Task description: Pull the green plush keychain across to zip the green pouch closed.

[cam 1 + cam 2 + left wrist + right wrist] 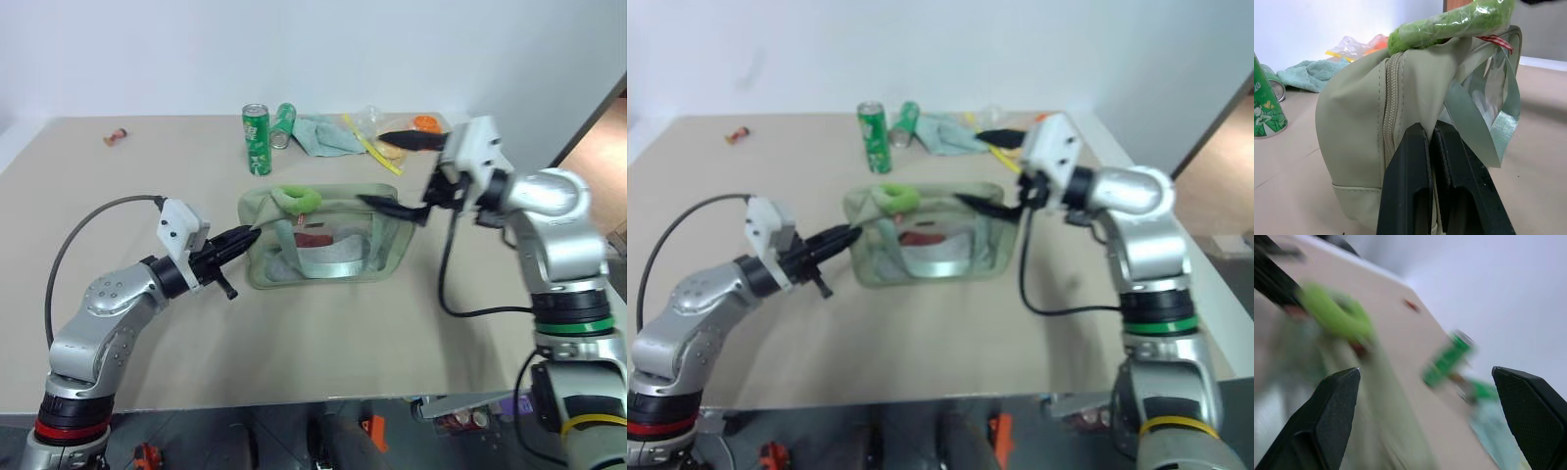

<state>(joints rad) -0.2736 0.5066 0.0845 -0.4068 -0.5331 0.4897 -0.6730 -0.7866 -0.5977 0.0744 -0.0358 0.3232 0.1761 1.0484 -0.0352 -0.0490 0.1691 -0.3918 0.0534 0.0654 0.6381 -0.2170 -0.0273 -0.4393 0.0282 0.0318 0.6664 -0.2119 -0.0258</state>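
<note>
The green pouch (323,259) lies mid-table, a pale sage bag with clear sides and a strap. The green plush keychain (292,199), a lime fuzzy ring, rests on the pouch's top near its left end; it also shows in the left wrist view as the keychain (1449,24). My left gripper (243,240) is shut, pinching the fabric at the pouch's left end beside the zipper (1391,107). My right gripper (400,174) hangs open above the pouch's right end, pointing left and holding nothing, a short way from the keychain (1337,313).
Behind the pouch stand an upright green soda can (257,139) and a lying can (284,125), beside a teal cloth (328,135), a yellow-green stick (370,145) and a plastic bag (421,124). A small red object (118,137) sits far left. The table's front edge (294,401) is near.
</note>
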